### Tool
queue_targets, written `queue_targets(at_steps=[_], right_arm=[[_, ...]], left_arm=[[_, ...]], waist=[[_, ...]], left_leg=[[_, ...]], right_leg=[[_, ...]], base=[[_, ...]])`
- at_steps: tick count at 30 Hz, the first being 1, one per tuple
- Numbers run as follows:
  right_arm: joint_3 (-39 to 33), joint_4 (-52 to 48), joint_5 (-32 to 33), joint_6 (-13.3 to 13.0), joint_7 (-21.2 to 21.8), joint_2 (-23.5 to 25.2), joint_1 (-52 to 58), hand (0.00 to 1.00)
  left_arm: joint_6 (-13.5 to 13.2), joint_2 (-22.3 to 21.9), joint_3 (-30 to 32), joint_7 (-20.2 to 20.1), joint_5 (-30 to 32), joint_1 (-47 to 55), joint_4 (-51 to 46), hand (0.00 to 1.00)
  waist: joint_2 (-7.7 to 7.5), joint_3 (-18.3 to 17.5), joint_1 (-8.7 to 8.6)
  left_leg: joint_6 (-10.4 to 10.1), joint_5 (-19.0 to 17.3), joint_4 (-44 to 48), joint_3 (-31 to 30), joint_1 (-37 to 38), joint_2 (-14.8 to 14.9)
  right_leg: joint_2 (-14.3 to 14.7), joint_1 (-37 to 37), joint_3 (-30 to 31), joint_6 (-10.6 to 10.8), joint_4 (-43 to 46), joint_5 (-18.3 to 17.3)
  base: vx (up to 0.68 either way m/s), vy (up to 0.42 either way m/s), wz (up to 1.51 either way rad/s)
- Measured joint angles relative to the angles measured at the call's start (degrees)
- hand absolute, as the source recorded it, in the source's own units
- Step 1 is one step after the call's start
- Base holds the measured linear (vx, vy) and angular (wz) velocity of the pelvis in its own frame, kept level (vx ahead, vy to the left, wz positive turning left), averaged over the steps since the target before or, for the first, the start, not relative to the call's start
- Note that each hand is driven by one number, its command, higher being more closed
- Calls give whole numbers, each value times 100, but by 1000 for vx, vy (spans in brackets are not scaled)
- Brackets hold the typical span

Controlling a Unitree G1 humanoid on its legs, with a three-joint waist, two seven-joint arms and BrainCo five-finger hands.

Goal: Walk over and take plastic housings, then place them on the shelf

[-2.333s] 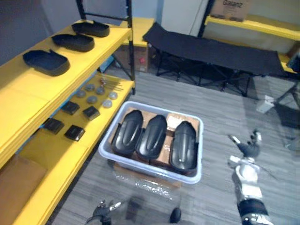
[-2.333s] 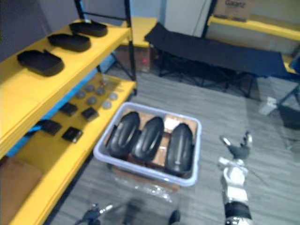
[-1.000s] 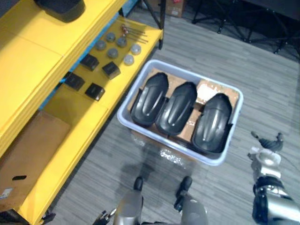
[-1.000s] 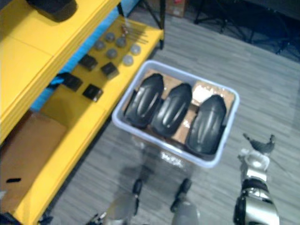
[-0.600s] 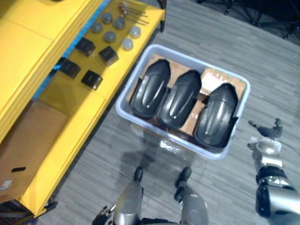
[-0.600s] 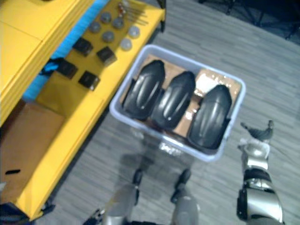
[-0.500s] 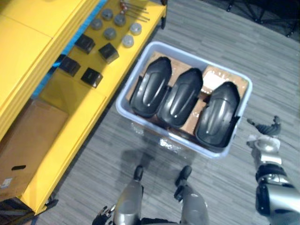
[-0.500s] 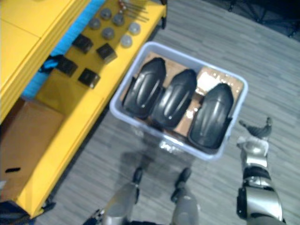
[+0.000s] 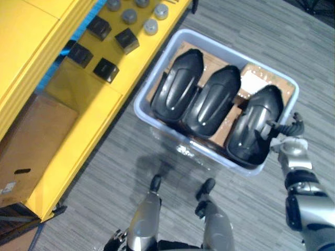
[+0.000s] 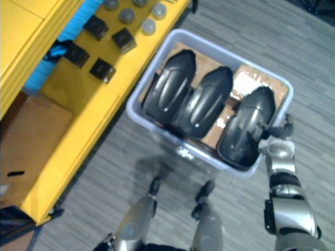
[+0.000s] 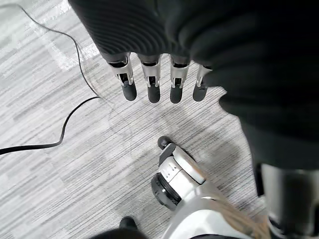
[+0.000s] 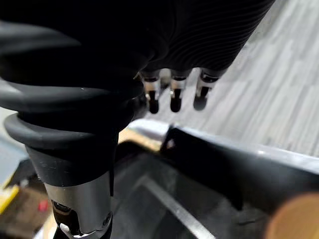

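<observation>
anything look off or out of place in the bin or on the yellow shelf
Nothing stands out. The three housings lie side by side, all angled the same way, inside the bin. On the yellow shelf the black blocks and grey discs sit apart in loose rows; nothing is spilled.

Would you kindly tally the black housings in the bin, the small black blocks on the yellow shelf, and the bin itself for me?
Black housings: 3
Small black blocks: 4
Bin: 1
Total: 8
</observation>
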Motion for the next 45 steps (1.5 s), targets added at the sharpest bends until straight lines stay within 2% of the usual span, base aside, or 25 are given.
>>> queue_targets(at_steps=[2, 3, 4, 15, 27, 33, 37, 40, 43, 45], right_arm=[[2, 178, -106, 252, 76, -5, 51, 0], [4, 221, -129, 298, 103, -3, 68, 0], [4, 347, -205, 337, 112, 6, 73, 100], [-265, 720, -897, 500, -28, 37, 72, 100], [-273, 941, -1253, 607, -279, 66, 2, 100], [-277, 976, -1557, 658, -423, 66, -4, 100], [-268, 926, -1558, 625, -526, 76, 124, 100], [-271, 511, -1572, 597, -569, 116, 422, 100], [-269, -77, -1651, 581, -652, 155, 843, 100], [-268, -427, -1785, 572, -661, 249, 1158, 100]], left_arm=[[3, -12, -5, 16, 0, -5, 16, 0], [4, -13, -9, 21, 0, -11, 17, 0], [4, -20, -14, 29, 0, -21, 18, 0], [-2, -1, -189, 112, -120, -369, 178, 0], [-25, 13, -252, 251, -196, -458, 246, 0], [-275, 18, -286, 307, -265, -538, 219, 0], [81, 72, -224, 413, -777, -696, -32, 0], [181, 117, -104, 572, -836, -710, -494, 0], [255, 224, 77, 1072, -793, -768, -891, 0], [402, 290, 321, 1423, -811, -809, -1072, 0]], waist=[[46, 27, 89], [55, 32, 95], [59, 34, 100], [62, 36, 83], [84, 48, 111], [89, 50, 123], [89, 50, 85], [66, 53, 85], [23, 7, 51], [-102, -202, 20]], left_leg=[[-10, -5, 64, -11, 0, 5], [-12, -6, 65, -20, 0, 6], [-14, -6, 68, -22, -9, 6], [-61, 24, 66, -20, -151, 24], [-110, 92, -57, -32, -188, 37], [-110, 94, -72, -49, -176, 35], [-125, 141, -148, -146, -35, 36], [-125, 189, -321, -165, 252, 59], [-116, 243, -554, -136, 575, 70], [-107, 295, -695, -118, 648, 78]], right_leg=[[-8, -4, 4, -29, 89, -48], [-9, -5, 2, -33, 103, -53], [-12, -15, 2, -35, 108, -55], [-2, -177, 21, -40, 149, -56], [2, -270, 15, -60, 157, -69], [-2, -254, -2, -62, 156, -71], [1, -29, -136, -59, 79, -68], [31, 252, -162, -41, -45, -53], [69, 585, -165, 8, -275, 10], [110, 651, -181, 27, -491, 103]], base=[[-32, -11, 2], [0, 0, 0], [-37, -1, 1], [-7, 0, 0], [0, 0, 0], [0, 0, 0], [16, -6, 13], [14, -6, 8], [0, 0, 0], [43, -2, -2]])
